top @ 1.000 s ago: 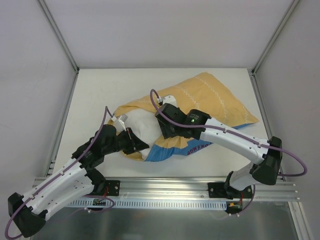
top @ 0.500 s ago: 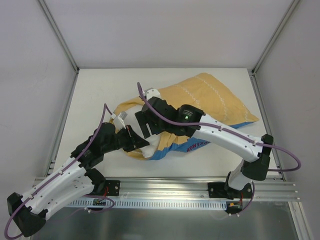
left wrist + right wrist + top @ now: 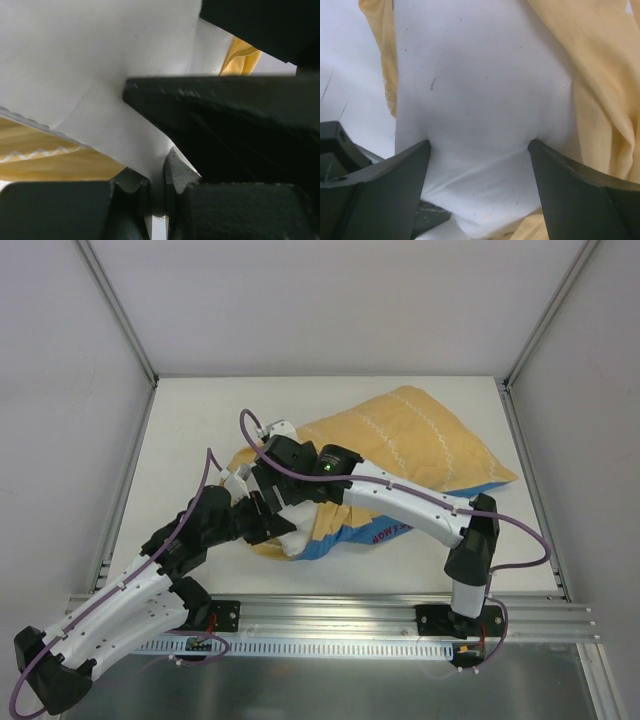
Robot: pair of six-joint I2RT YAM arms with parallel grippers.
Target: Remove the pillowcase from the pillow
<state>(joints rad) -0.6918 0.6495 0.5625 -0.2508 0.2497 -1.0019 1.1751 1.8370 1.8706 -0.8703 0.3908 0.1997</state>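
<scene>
Currently, the right hand (image 3: 479, 146), spread wide on its outstretched arm, is being pressed onto the pillow (image 3: 480, 85), which is being pinched by the left hand (image 3: 156, 175).

free: white tabletop (image 3: 200, 410) bare along far edge and into far-left corner | free: narrow bare strip along near edge | blocked: yellow-orange fabric pillowcase (image 3: 410, 435) fills centre toward right edge, white right arm (image 3: 400, 502) crossing it from near-right corner | tight: left gripper (image 3: 278, 528) and right gripper (image 3: 264, 476) crowd plain white stuffed pillow (image 3: 480, 100) left of centre, gap between them seemingly slight
</scene>
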